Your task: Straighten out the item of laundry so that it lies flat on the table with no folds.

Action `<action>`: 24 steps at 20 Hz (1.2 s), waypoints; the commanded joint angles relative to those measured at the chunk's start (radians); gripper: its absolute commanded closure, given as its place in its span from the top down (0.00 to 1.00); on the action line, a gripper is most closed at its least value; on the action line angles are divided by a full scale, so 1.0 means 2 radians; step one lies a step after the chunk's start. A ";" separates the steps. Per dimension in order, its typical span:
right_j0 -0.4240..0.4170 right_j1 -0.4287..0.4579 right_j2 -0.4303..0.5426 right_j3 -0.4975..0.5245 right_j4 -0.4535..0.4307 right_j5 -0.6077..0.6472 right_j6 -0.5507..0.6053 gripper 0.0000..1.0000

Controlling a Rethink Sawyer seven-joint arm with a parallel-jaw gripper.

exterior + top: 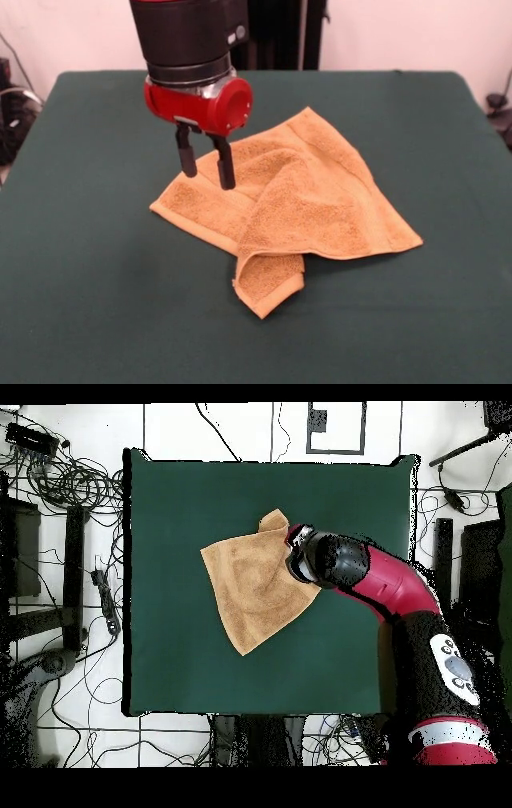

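Nearest the camera in the front view is the bare green table (96, 320), and just beyond it the folded-under corner (268, 284) of the towel (320, 200), doubled over and pointing forward, below and to the right of the gripper (206, 166). Going left to right, the towel's left edge lies directly under the gripper; its rumpled middle rises in a ridge just right of the fingers (225, 164); its flat right corner reaches well away toward the table's right side. The two black fingers hang slightly parted over the towel's left part, holding nothing. From overhead, the towel (250, 584) sits near mid-table, and the arm (400, 589) covers one edge.
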 commanded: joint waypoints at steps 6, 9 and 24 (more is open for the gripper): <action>0.026 -0.026 -0.015 0.067 -0.028 0.015 0.030 1.00; 0.022 -0.054 -0.026 0.071 -0.033 0.050 0.011 1.00; 0.004 -0.071 -0.016 0.138 -0.046 -0.023 0.045 1.00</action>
